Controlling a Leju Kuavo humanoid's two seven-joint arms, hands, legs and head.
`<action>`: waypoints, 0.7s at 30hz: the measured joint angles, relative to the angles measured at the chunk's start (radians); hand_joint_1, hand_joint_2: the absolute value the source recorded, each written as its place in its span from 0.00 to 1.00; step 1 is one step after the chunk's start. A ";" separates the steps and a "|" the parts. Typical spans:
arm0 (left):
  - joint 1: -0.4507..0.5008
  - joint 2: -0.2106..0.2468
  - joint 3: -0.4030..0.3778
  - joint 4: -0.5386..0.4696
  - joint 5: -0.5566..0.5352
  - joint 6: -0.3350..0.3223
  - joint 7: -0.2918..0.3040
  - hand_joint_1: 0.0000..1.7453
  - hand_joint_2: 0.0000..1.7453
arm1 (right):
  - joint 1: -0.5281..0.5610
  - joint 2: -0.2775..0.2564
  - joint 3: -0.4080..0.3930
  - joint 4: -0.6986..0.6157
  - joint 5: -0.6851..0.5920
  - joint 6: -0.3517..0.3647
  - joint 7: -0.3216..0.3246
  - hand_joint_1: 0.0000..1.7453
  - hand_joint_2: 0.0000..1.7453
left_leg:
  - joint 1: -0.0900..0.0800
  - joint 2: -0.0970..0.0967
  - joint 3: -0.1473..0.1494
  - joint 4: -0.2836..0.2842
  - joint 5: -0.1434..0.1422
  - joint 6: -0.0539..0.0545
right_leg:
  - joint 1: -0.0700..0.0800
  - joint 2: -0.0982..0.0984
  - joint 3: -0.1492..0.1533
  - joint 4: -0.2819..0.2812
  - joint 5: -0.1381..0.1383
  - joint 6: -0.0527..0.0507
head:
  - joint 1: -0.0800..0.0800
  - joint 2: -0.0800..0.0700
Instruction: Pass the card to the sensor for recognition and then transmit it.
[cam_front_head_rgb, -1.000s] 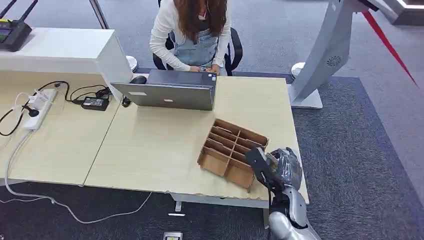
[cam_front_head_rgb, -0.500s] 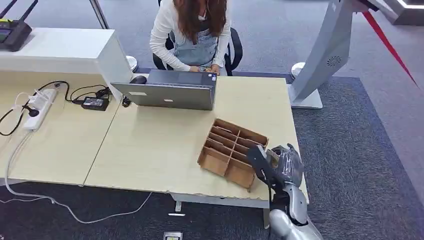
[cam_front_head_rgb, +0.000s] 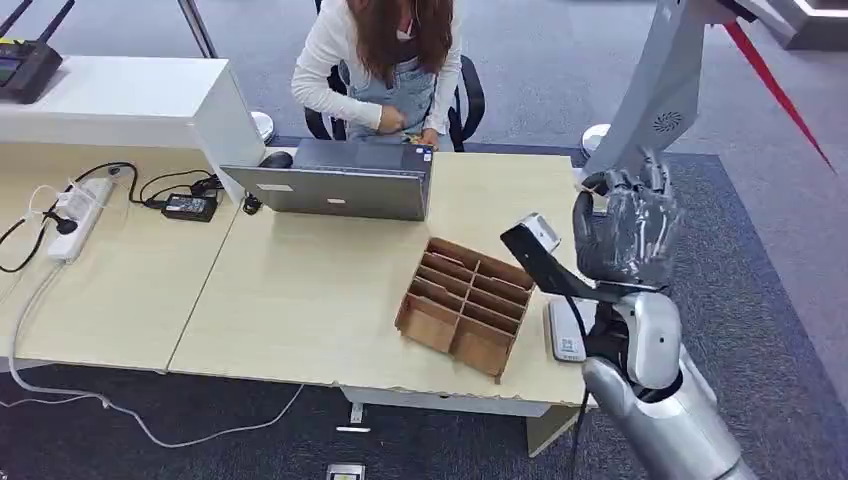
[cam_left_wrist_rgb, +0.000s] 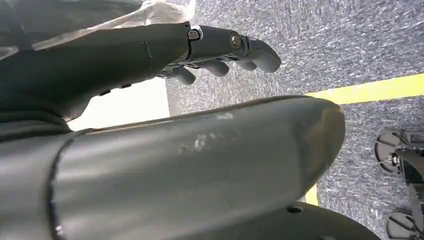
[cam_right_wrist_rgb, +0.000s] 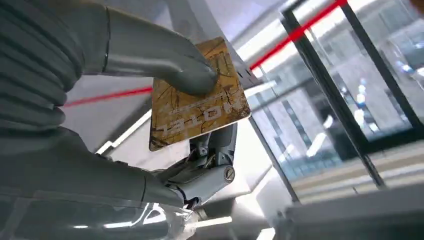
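One card (cam_right_wrist_rgb: 197, 97) pinched by right hand (cam_front_head_rgb: 625, 232), raised away from sensor (cam_front_head_rgb: 565, 333) after reading; left hand (cam_left_wrist_rgb: 220, 50) slack, holding nothing.

An office: a person (cam_front_head_rgb: 385, 60) at a laptop (cam_front_head_rgb: 335, 190), desks (cam_front_head_rgb: 300, 290), grey carpet (cam_front_head_rgb: 720, 300).

The left robot hand (cam_left_wrist_rgb: 220, 47) is hanging with dark fingers loosely curled above grey carpet floor (cam_left_wrist_rgb: 350, 45) crossed by a yellow painted stripe (cam_left_wrist_rgb: 372, 89).
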 joint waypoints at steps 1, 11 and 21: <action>0.000 0.000 0.000 0.000 -0.002 0.000 -0.002 0.00 0.00 | -0.009 -0.003 0.002 -0.015 0.019 0.010 0.000 1.00 1.00 | 0.000 0.000 0.000 0.000 0.000 0.000 | 0.000 0.000 0.000 0.000 0.000 0.000 | 0.000 0.000; 0.000 0.000 0.000 0.000 -0.010 -0.010 -0.011 0.00 0.00 | -0.145 -0.023 0.027 -0.147 0.120 0.136 0.004 1.00 1.00 | 0.000 0.000 0.000 0.000 0.000 0.000 | 0.000 0.000 0.000 0.000 0.000 0.000 | 0.000 0.000; -0.004 0.000 -0.002 0.000 -0.031 -0.018 -0.029 0.00 0.00 | -0.191 0.020 0.063 -0.147 -0.055 0.098 -0.053 1.00 1.00 | 0.001 0.000 -0.001 0.000 0.000 0.000 | 0.001 0.000 0.000 0.000 0.000 0.000 | 0.000 0.000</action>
